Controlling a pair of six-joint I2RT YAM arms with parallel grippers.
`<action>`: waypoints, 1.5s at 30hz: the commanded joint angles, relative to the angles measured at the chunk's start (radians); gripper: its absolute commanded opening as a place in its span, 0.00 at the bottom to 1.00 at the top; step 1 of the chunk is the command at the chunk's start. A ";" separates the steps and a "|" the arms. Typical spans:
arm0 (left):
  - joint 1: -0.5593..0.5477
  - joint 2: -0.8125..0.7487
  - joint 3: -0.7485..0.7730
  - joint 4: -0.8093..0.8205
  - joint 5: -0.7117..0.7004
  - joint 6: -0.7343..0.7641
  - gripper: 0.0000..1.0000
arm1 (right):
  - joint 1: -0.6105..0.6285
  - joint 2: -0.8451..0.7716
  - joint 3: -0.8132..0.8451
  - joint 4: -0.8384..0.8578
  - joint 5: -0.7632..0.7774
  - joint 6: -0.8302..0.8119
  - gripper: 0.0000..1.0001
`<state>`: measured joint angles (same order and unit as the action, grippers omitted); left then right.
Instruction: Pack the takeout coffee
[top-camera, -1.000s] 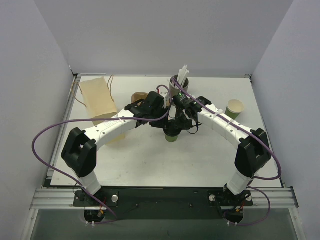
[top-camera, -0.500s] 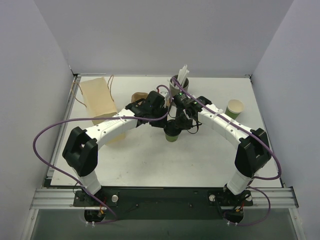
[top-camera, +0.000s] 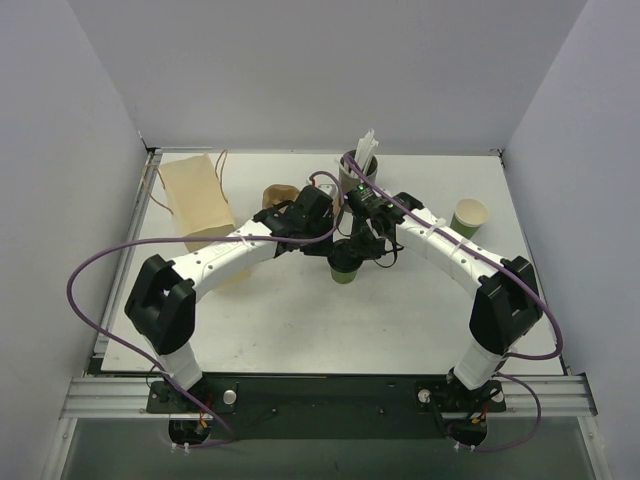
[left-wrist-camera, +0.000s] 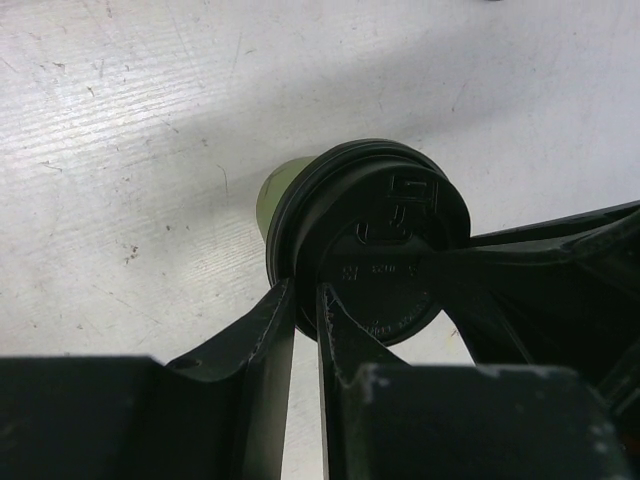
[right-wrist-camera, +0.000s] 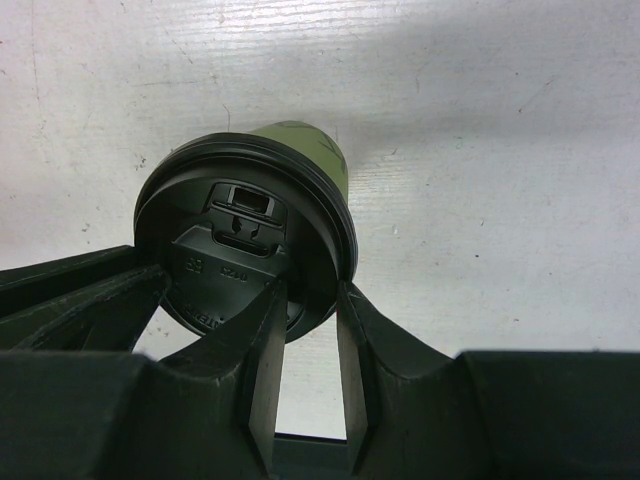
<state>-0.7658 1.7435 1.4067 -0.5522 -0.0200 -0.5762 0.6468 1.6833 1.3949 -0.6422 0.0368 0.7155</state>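
Coffee, a small green paper cup (top-camera: 344, 272), stands upright mid-table (top-camera: 300, 320); left hand (left-wrist-camera: 305, 300) pinches its round black plastic lid (left-wrist-camera: 385, 240) at the rim, narrow; right hand (right-wrist-camera: 308, 310) straddles the opposite rim, can't tell if it grips; brown paper bag (top-camera: 195, 195) lies far left, the left hand's side.

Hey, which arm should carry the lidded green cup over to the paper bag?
Probably left: the paper bag sits nearer that arm, and the left end effector pinches the rim of the black lid.
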 joint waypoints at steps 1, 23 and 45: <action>-0.027 0.083 -0.101 -0.109 -0.057 -0.013 0.22 | 0.007 0.015 -0.022 0.004 -0.008 0.018 0.22; -0.053 0.128 -0.152 -0.095 -0.049 -0.018 0.21 | 0.037 0.007 -0.076 0.070 -0.029 0.045 0.22; -0.035 0.198 0.084 -0.164 -0.006 0.117 0.22 | 0.129 -0.046 -0.206 0.164 -0.131 0.182 0.23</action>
<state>-0.7734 1.8301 1.5105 -0.5983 -0.1158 -0.5137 0.7136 1.5715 1.2060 -0.4435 0.0483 0.8623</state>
